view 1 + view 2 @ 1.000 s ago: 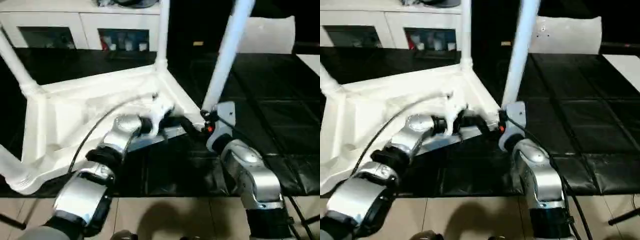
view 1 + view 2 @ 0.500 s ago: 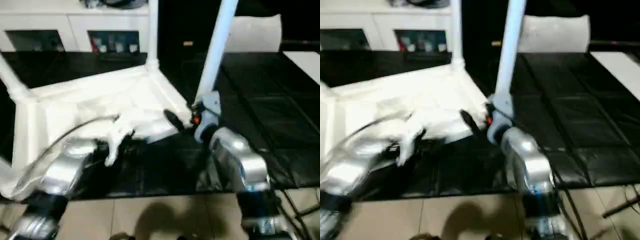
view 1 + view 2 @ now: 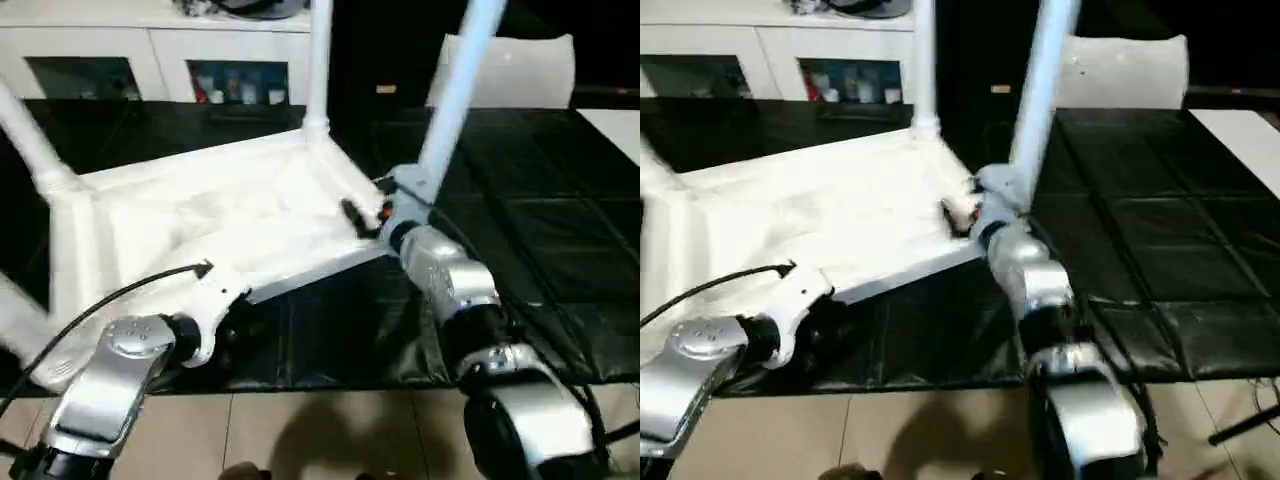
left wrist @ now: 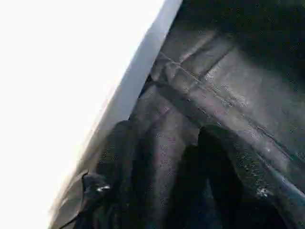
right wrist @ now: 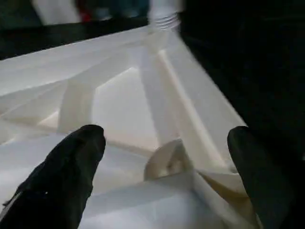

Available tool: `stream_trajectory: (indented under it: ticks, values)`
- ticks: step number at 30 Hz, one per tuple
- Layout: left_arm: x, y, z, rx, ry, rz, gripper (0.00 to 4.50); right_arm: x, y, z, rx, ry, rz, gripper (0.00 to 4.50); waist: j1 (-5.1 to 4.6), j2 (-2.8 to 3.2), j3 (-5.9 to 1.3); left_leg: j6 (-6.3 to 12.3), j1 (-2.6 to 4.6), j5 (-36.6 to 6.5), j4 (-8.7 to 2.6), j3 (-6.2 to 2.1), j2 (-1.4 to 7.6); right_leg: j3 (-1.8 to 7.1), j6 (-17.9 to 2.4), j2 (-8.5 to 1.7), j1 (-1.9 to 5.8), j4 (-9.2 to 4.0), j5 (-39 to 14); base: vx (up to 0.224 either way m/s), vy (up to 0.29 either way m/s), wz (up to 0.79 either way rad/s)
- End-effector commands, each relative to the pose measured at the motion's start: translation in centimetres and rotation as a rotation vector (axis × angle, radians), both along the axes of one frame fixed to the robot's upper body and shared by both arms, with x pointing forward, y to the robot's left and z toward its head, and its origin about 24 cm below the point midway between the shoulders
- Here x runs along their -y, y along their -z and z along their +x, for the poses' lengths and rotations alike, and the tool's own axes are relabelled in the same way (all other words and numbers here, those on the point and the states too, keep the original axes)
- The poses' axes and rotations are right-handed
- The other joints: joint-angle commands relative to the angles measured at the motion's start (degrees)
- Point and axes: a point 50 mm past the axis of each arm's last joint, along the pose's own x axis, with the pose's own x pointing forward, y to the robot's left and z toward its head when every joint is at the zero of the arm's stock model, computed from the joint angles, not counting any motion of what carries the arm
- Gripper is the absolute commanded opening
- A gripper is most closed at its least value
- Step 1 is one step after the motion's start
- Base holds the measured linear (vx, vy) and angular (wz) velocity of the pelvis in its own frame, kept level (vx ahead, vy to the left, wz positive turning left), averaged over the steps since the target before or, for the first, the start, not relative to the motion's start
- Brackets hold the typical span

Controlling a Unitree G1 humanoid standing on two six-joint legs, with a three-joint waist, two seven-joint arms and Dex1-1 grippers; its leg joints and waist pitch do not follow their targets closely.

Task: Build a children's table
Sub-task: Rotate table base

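While the table top (image 3: 200, 220) lies upside down on the black mat (image 3: 560, 250) with legs (image 3: 318, 60) standing in its corners, my right gripper (image 5: 162, 176) hangs wide open over the right-hand corner, my left gripper (image 4: 162, 176) half open.

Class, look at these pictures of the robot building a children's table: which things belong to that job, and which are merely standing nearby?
Belong to the job:
- upturned white table top
- far corner leg
- near right leg
- left-side leg
- right gripper, wide open over a corner socket

Just standing about:
- white glass-door cabinet
- flat white sheet
- black mat
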Motion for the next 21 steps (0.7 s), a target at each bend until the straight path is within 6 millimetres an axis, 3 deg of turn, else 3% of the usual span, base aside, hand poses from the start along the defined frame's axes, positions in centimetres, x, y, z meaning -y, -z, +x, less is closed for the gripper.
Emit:
stream_trajectory:
  ticks: [1, 6, 11, 12, 14, 17, 21]
  values:
    - [-1.9, -0.6, 0.8, 0.069, -0.104, 0.073, 2.39, 4.3, -0.5, 0.5, 0.036, 0.166, -0.032, 4.5, -0.66, 0.62, -3.52, -2.42, 2.14, -14.68, -4.44, -2.15, 4.21, 4.55, -7.22, -5.84, 1.32, -4.03, -18.06, 0.0, 0.0, 0.0]
    - [-1.2, -1.2, 1.6, 0.136, -0.125, 0.053, 2.39, 9.2, -1.5, 0.9, 0.083, 0.277, -0.089, 4.5, 0.42, 0.68, -3.77, -2.19, 2.41, -14.83, -4.13, -1.94, 4.11, 4.5, -6.82, -5.81, 1.26, -4.03, -17.55, 0.0, 0.0, 0.0]
    - [0.0, -1.6, 2.2, 0.218, -0.138, -0.001, 2.39, 12.1, -2.0, 0.7, 0.1, 0.296, -0.13, 4.5, 0.55, 0.29, -4.01, -0.76, 1.22, -11.76, -3.96, -2.02, 3.93, 4.23, -7.67, -5.71, 2.19, -3.45, -13.58, 0.0, 0.0, 0.0]
    - [0.1, -1.6, 2.2, 0.226, -0.14, -0.009, 2.39, 12.2, -2.0, 0.7, 0.1, 0.294, -0.125, 4.5, 0.32, -0.04, -4.08, 0.27, 0.8, -10.75, -3.81, -2.03, 3.74, 4.16, -7.9, -5.8, 2.52, -3.28, -13.08, 0.0, 0.0, 0.0]
    - [0.2, -1.8, 2.1, 0.252, -0.161, -0.028, 2.39, 11.8, -2.0, 0.6, 0.121, 0.254, -0.146, 4.5, 0.0, -0.1, -4.15, 0.92, 0.7, -10.35, -3.68, -2.01, 3.71, 4.09, -8.1, -5.88, 2.51, -3.35, -13.47, 0.0, 0.0, 0.0]
    - [0.6, -2.3, 1.2, 0.297, -0.216, -0.148, 2.57, 9.7, -1.6, -0.1, 0.152, 0.083, -0.083, 4.5, -1.31, -0.11, -4.05, 2.83, -0.07, -9.94, -3.44, -2.18, 3.71, 3.89, -8.6, -6.11, 2.97, -3.79, -15.1, 0.0, 0.0, 0.0]
    - [0.2, -2.1, -0.8, 0.347, -0.289, -0.24, 2.67, 6.9, -0.8, -2.3, 0.183, -0.16, -0.045, 4.5, -1.87, 0.05, -4.0, 4.94, 0.11, -9.44, -3.45, -2.23, 3.95, 3.73, -8.7, -5.5, 2.57, -4.14, -15.88, 0.0, 0.0, 0.0]
